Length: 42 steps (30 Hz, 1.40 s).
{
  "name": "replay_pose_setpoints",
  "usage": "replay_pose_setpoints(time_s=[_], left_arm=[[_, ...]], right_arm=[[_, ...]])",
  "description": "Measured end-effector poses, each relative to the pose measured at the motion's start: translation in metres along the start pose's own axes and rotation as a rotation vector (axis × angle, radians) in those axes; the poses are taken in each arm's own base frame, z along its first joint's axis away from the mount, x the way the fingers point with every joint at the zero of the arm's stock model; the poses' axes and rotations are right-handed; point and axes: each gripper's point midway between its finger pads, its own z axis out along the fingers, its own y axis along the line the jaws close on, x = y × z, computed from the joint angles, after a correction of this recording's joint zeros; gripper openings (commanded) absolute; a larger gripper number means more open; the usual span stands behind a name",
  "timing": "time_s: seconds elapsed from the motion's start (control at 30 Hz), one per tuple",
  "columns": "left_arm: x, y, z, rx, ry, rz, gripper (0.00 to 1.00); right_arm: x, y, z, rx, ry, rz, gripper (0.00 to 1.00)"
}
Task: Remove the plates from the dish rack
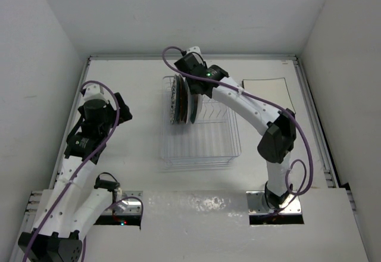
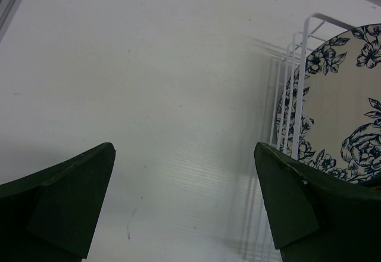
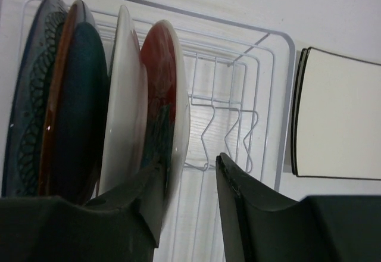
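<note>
The plates (image 1: 180, 101), round ceramic ones of mixed colours, stand on edge in a tight row at the far left end of the rectangular see-through wire dish rack (image 1: 233, 149). The rack sits on the white table (image 1: 131, 83) between the two arms.

The right wrist view shows four plates in the row. From left to right they are:
- a grey-blue plate (image 3: 24, 95) with a dark teal scalloped pattern
- a reddish-brown plate (image 3: 77, 107) with a broad teal centre
- a plain white plate (image 3: 126, 107)
- a red plate (image 3: 162, 77) with teal blotches and a pale rim

Upright divider prongs (image 3: 208, 137) rise to the right of the row.

The right gripper (image 1: 186, 83) hangs over the row, its arm reaching across the rack from the right. Its dark fingers (image 3: 238, 214) are spread apart, released. The rim of the red plate lies in the gap between them, close to the left-hand finger. Whether that finger touches the rim cannot be told.

A pale square plate (image 3: 339, 119) with a dark rim lies flat on the table, beyond the right side of the rack and apart from it.

The left gripper (image 1: 122, 112) hovers over bare table to the left of the rack, near it but not touching. Its fingers (image 2: 65, 196) are spread wide and grasp nothing. In the left wrist view the face of a floral plate shows at the right, just behind the end wires of the rack.
</note>
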Motion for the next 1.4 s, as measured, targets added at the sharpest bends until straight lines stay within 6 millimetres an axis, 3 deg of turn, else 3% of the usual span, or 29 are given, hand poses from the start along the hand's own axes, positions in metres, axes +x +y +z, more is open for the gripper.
replay_pose_setpoints(time_s=[0.17,0.27,0.33,0.47,0.73,1.17,1.4], left_arm=[[0.000,0.000,0.000,0.001,-0.002,-0.001,1.00],[0.000,0.000,0.000,0.001,-0.002,-0.001,1.00],[0.000,0.000,-0.001,0.001,-0.002,-0.001,1.00],[-0.001,0.000,-0.001,0.003,-0.006,-0.002,1.00],[-0.002,0.000,-0.002,0.004,-0.008,-0.002,1.00],[-0.002,0.000,-0.002,0.004,-0.008,-0.003,1.00],[0.000,-0.007,-0.003,0.043,0.002,0.003,1.00]], right_arm=[[0.016,0.007,0.022,0.041,0.042,-0.011,0.33],[0.027,0.011,0.036,0.070,0.074,-0.025,0.24],[0.032,0.011,0.042,0.094,0.084,-0.030,0.11],[0.027,0.012,0.042,0.111,0.055,0.029,0.00],[0.025,0.009,0.037,0.117,0.040,0.059,0.00],[-0.043,-0.028,-0.009,0.173,-0.100,0.078,0.00],[-0.067,-0.069,-0.062,0.196,-0.178,0.073,0.00]])
